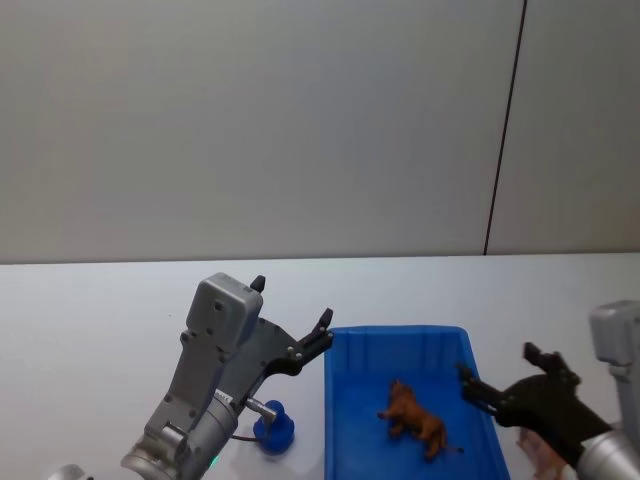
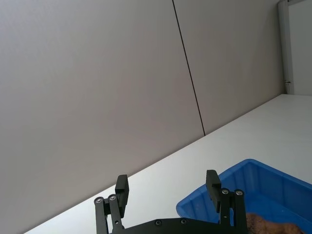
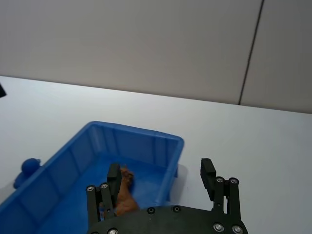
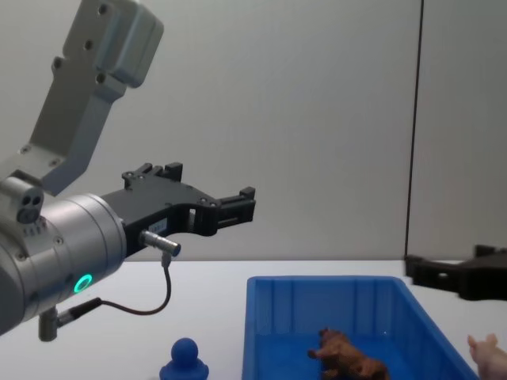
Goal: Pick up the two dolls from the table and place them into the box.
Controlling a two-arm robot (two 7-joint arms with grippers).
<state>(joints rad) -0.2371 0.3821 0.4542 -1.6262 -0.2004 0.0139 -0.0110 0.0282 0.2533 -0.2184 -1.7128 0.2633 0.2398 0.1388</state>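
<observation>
Above the blue bin's (image 1: pixel 400 332) right wall, the right gripper (image 1: pixel 497 362), spread empty like the left gripper (image 1: pixel 292 300), could clip it reaching for the pink pig (image 1: pixel 545 455).

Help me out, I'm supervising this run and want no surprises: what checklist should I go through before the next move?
1. Left tool open and empty: ok.
2. Right tool open and empty: ok.
3. Brown animal inside the blue box: ok.
4. Blue figurine in the box: not ok, it stands on the table left of the box.
5. Pink pig in the box: not ok, it is on the table right of the box.
6. Which remaining toy is meant next: cannot tell.
</observation>
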